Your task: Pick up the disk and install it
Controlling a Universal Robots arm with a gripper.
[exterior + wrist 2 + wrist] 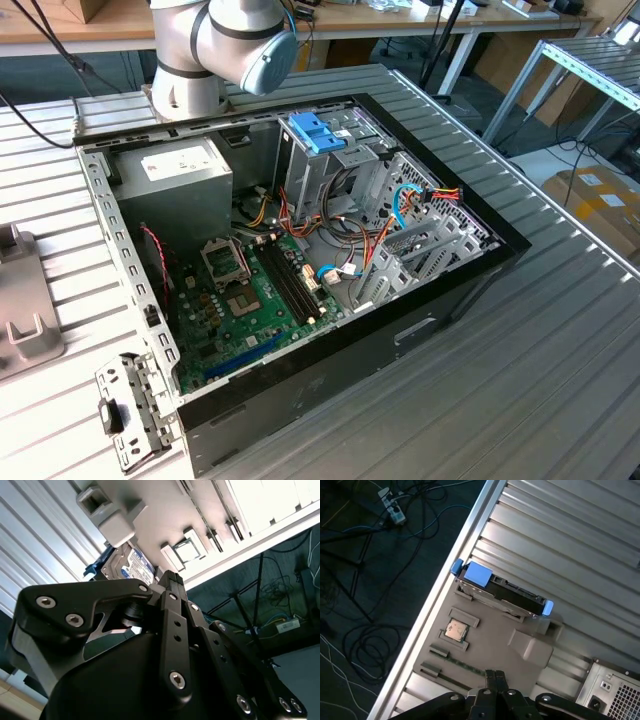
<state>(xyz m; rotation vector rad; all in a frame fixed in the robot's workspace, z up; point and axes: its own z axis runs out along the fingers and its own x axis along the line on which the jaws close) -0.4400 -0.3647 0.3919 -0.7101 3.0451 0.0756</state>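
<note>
The gripper (494, 673) is fully closed: in both wrist views its fingers meet at the tips with nothing held between them. It hangs above a grey tray (487, 645) that lies on the ribbed metal table (580, 540), near the table's edge. The disk (501, 595) stands on its long edge in a slot of this tray, its blue carrier showing at both ends, apart from the gripper. A processor chip (456, 630) sits in a tray recess near the disk. In the exterior view, the open computer case (300, 400) lies on the table beside the arm (225, 45).
</note>
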